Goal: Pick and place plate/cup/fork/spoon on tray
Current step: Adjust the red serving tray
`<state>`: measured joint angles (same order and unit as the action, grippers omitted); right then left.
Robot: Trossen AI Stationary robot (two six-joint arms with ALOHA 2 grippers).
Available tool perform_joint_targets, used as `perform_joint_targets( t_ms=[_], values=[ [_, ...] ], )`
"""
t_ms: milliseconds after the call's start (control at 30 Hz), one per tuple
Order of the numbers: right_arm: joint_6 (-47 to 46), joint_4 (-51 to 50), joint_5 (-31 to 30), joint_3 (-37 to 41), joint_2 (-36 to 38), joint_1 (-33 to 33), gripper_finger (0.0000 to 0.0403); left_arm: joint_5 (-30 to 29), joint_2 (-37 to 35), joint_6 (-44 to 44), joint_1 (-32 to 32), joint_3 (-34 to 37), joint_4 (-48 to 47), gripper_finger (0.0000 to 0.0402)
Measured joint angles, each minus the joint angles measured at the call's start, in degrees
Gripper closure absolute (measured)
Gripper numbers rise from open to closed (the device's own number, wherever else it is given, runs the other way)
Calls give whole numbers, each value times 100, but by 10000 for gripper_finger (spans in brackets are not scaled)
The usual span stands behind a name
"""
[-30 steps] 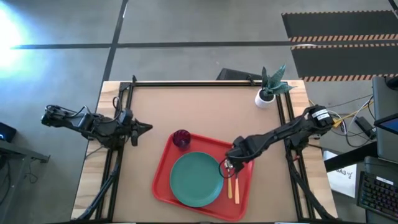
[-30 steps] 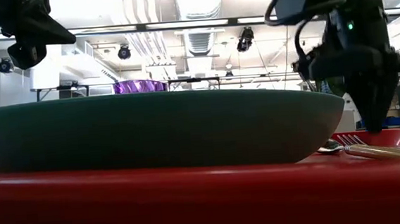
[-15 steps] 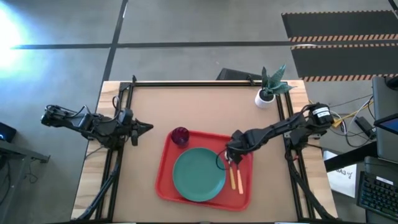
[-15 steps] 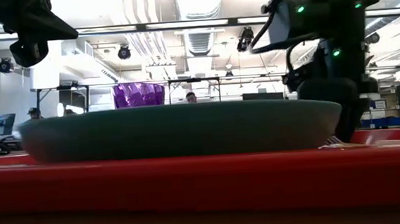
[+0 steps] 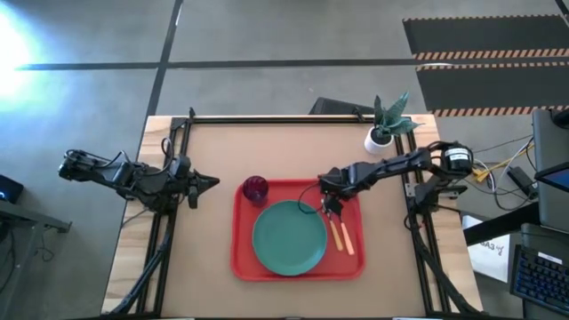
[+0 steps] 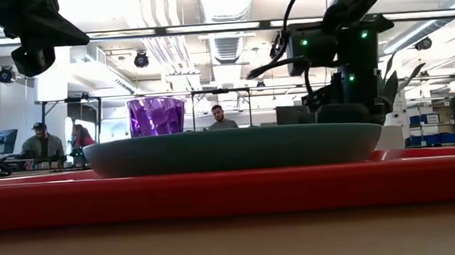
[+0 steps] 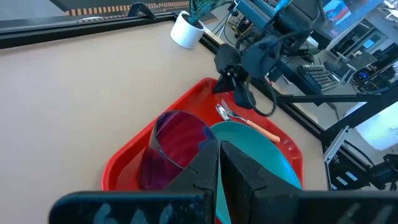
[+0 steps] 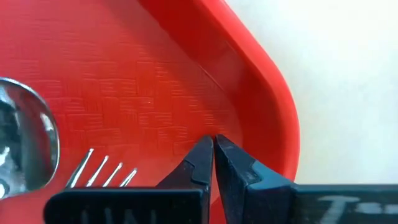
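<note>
The red tray point(image 5: 242, 240) lies flat on the table. On it are the teal plate point(image 5: 289, 238), the purple cup point(image 5: 255, 189) upright in the far left corner, and the fork and spoon side by side point(image 5: 342, 236) right of the plate. The fork's tines point(image 8: 102, 168) and the spoon's bowl point(image 8: 25, 149) point toward the far edge. My right gripper point(image 5: 331, 206) is shut, with its tips down in the tray's far right corner. My left gripper point(image 5: 213, 182) is shut and empty, above the table's left edge. My right gripper's shut fingertips point(image 8: 200, 155) rest on the tray's floor point(image 8: 205, 124) in its far right corner, just inside the foot of the raised rim point(image 8: 273, 118). They come from above, slanting in from the table's right. The tray lies flat on the table.
A white pot with a green plant point(image 5: 380, 138) stands at the table's far right corner. Black frame rails point(image 5: 293, 119) run along the far, left and right edges. People sit in the room beyond the table point(image 6: 223, 118).
My right gripper has gone toward the table's far edge, staying shut. The tray has slid along the table with it, carrying the plate, cup, fork and spoon. It has turned from a slanted lie to square with the table.
</note>
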<state>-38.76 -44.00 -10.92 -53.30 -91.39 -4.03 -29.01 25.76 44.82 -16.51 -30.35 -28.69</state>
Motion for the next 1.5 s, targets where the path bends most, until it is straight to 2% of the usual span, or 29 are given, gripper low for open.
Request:
perform_joint_targets(
  t_ms=[267, 433, 700, 833, 900, 1000, 1233, 1500],
  values=[
    [149, 169, 38, -12, 9, -207, 394, 4, 7, 30, 0, 0, -19, 402],
    [317, 176, 23, -524, 151, -118, 394, 36, 219, 293, 0, 154, -9, 402],
    [1316, -528, -843, -2416, 626, -96, 394, 220, 1257, 1344, 0, 717, 270, 402],
    [1803, -530, -1037, -3331, 881, -84, 394, 587, 1893, 1638, 0, 1001, 952, 402],
    [2031, -486, -1077, -3740, 1014, -68, 394, 620, 2169, 1638, 2, 1111, 1493, 402],
    [2338, -461, -1075, -4275, 1184, -9, 394, 612, 2610, 1643, 20, 1163, 1813, 402],
    [2840, -454, -1073, -5021, 1480, 79, 394, 699, 3451, 1943, 81, 1161, 2111, 402],
    [2966, -520, -1073, -5121, 1639, 79, 394, 717, 4097, 1956, 219, 1149, 2486, 401]
  ],
)
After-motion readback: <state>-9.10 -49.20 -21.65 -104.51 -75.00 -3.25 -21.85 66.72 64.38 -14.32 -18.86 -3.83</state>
